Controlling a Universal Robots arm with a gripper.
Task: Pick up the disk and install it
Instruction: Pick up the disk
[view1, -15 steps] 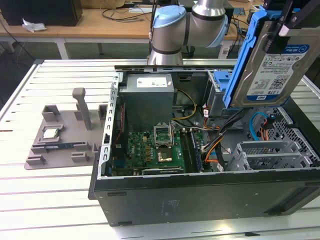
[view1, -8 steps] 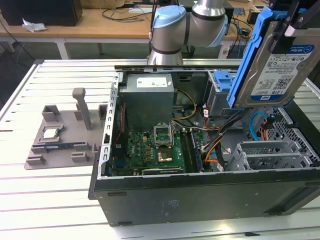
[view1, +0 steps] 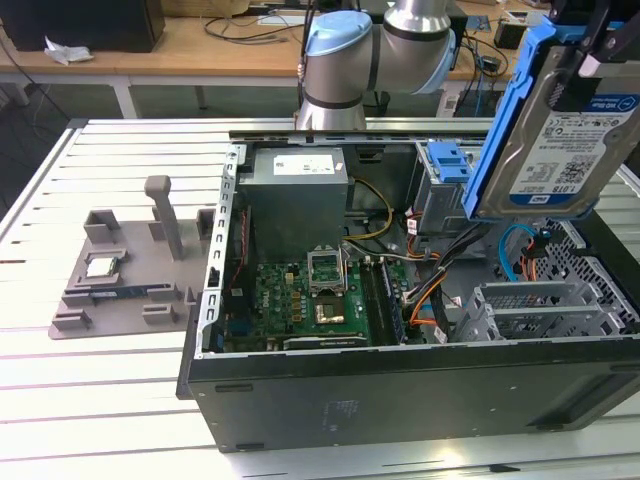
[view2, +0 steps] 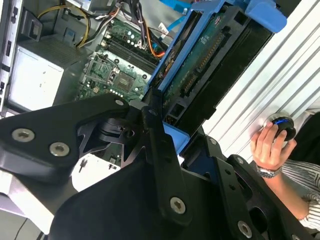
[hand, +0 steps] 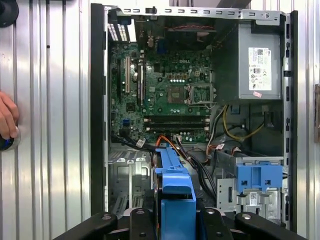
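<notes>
- Black pincer clenched on silver-grey rectangular disk, apparently by its blue plastic bracket's edge.
- Disk held tilted in the air, 2 o'clock of green motherboard in exterior view, above open black computer case.
- Pickup done; install not yet.

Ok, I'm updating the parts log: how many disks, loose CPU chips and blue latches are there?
Disk: 1, held by the gripper
CPU chip: 1, on the grey tray
Blue latch: 1, on the drive cage
Total: 3
</notes>
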